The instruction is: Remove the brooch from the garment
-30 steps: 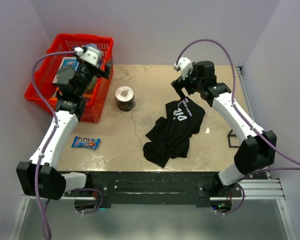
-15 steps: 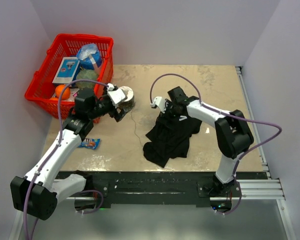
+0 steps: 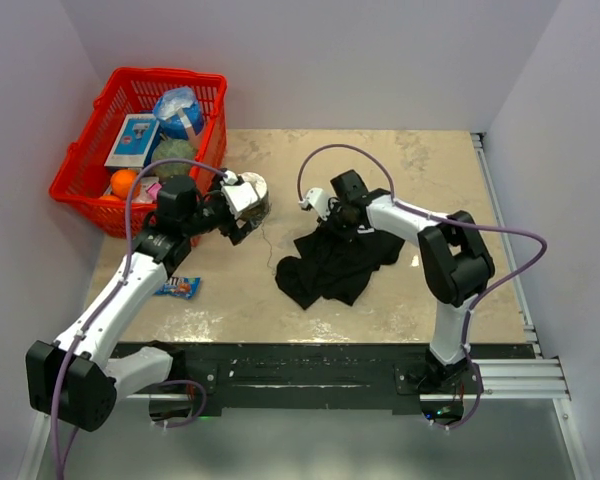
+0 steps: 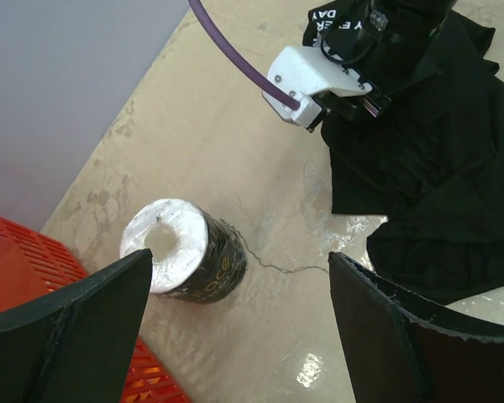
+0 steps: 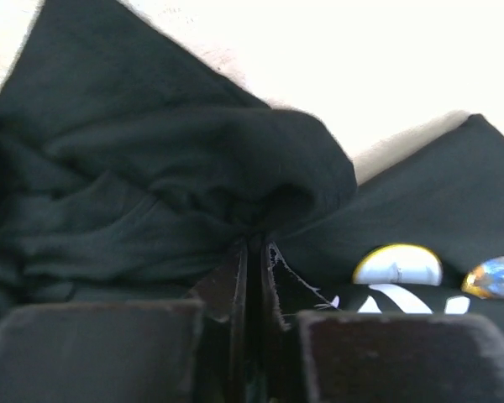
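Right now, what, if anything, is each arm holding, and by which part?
Right gripper: jaws shut on a bunched fold of the T-shirt, beside its white lettering. Left gripper: jaws open, nothing held.

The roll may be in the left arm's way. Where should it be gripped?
Across its dark curved sides, coming down from above: the roll stands upright, white holed end up, and the open left gripper hovers spread wide enough to straddle it.
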You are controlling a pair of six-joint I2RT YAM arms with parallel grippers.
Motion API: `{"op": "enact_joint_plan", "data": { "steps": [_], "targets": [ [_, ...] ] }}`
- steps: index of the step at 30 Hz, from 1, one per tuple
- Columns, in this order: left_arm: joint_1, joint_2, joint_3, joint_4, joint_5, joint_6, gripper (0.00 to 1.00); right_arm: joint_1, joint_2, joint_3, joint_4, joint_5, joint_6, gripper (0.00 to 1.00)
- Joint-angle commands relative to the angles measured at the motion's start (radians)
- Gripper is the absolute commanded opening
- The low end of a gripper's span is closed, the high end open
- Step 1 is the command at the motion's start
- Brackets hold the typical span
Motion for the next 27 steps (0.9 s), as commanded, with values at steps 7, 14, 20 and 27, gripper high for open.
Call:
{"op": "enact_joint_plan", "data": {
  "steps": [7,14,20,27],
  "targets": [
    [-0.013,0.07,0.047,0.045,0.053,0.013,0.89,-0.004,-0.297,0.288,-0.211,-0.228,-0.069,0.0],
    [-0.027,0.121,0.049,0.048,0.07,-0.007,0.88,-0.004,-0.571,-0.075,-0.132,-0.212,-0.208,0.05],
    [-0.027,0.152,0.053,-0.007,0.058,0.05,0.88,-0.251,-0.607,-0.228,-0.088,-0.205,-0.065,0.56],
    [-0.027,0.162,0.043,-0.016,0.039,-0.001,0.87,-0.214,-0.527,-0.1,-0.125,-0.334,-0.043,0.63]
  ]
}}
